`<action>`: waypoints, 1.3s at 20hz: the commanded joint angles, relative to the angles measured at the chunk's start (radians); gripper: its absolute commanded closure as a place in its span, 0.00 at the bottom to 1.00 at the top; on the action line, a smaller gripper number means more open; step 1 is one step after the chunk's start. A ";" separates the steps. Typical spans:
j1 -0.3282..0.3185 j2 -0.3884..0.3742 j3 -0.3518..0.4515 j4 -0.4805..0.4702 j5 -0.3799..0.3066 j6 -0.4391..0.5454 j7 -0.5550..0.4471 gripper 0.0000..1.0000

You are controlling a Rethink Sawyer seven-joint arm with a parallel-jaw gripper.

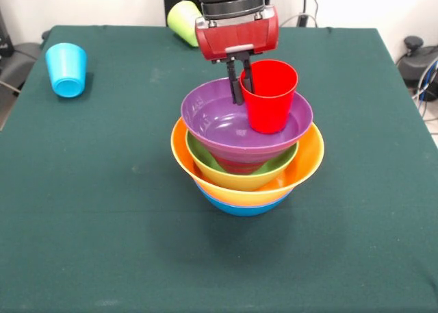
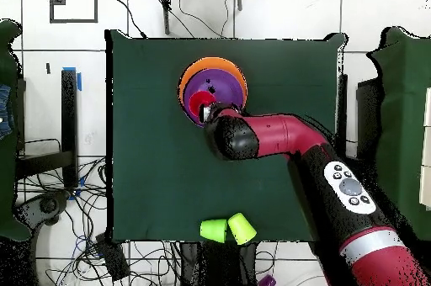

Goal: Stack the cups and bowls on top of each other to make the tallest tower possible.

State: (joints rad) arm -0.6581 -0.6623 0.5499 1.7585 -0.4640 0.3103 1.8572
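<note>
My gripper [image 1: 241, 90] is shut on the rim of the red cup [image 1: 269, 97], on the left in the front view, and holds it upright, with its base down inside the top purple bowl [image 1: 205, 118] of the tower. I cannot tell whether the cup rests on the bowl. Below the purple bowl come a bit of red bowl [image 1: 236, 166], the green bowl [image 1: 202, 159], the orange bowl [image 1: 304, 168] and the blue bowl [image 1: 243, 205]. In the overhead view the gripper [image 2: 209, 117] overlaps the tower [image 2: 220, 72]. Only one purple bowl can be made out.
A sky blue cup [image 1: 66, 68] lies on its side at the table's far left in the front view. A yellow-green cup [image 1: 183, 18] [image 2: 242, 229] lies at the robot's edge of the table, with a green cup [image 2: 214, 230] beside it. The arm [image 2: 286, 135] reaches over the table.
</note>
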 commanded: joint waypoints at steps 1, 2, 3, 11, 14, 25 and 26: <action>0.043 0.021 -0.104 -0.023 -0.003 0.003 0.119 1.00; 0.046 0.019 -0.112 -0.027 0.000 0.015 0.116 1.00; 0.050 0.017 -0.120 -0.030 0.003 0.028 0.114 1.00; 0.049 0.024 -0.128 -0.047 0.023 0.050 0.088 1.00; 0.049 0.026 -0.131 -0.050 0.029 0.052 0.086 1.00; 0.035 0.030 -0.123 -0.047 0.067 0.060 0.076 1.00; 0.034 0.030 -0.123 -0.046 0.069 0.062 0.075 1.00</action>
State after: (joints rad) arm -0.6353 -0.6653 0.4800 1.7546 -0.4078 0.3076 1.8572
